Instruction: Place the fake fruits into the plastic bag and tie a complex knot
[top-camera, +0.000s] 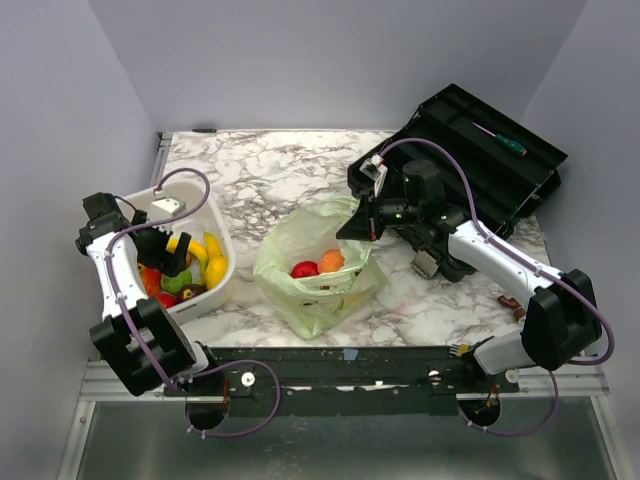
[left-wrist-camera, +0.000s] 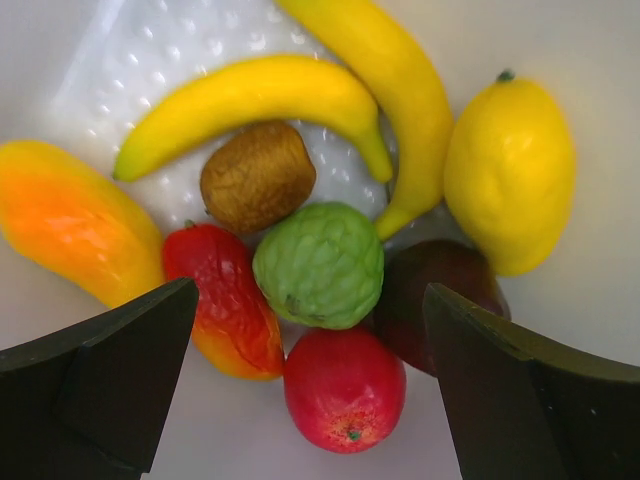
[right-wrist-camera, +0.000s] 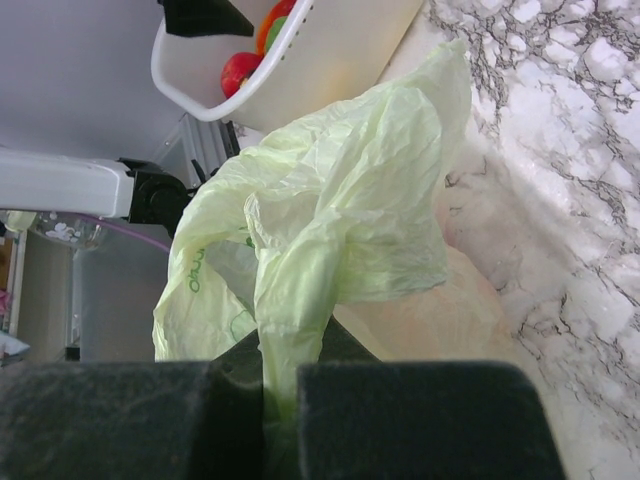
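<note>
The pale green plastic bag (top-camera: 315, 270) lies open mid-table with a red apple (top-camera: 305, 269) and an orange fruit (top-camera: 332, 260) inside. My right gripper (top-camera: 366, 222) is shut on the bag's right edge and holds it up; the pinched plastic (right-wrist-camera: 300, 300) runs between the jaws. My left gripper (top-camera: 178, 256) is open over the white basket (top-camera: 212, 216). In the left wrist view a red apple (left-wrist-camera: 345, 388) lies between my fingers (left-wrist-camera: 100, 380), with a green round fruit (left-wrist-camera: 320, 264), bananas (left-wrist-camera: 255, 100), a lemon (left-wrist-camera: 510, 170), a brown fruit (left-wrist-camera: 258, 176), a dark purple piece (left-wrist-camera: 435, 290) and orange-red fruits (left-wrist-camera: 225, 300). No knot is in view.
An open black tool case (top-camera: 470, 160) with a green-handled screwdriver (top-camera: 505, 142) lies at the back right. The basket stands at the left table edge. Grey walls close in the sides and back.
</note>
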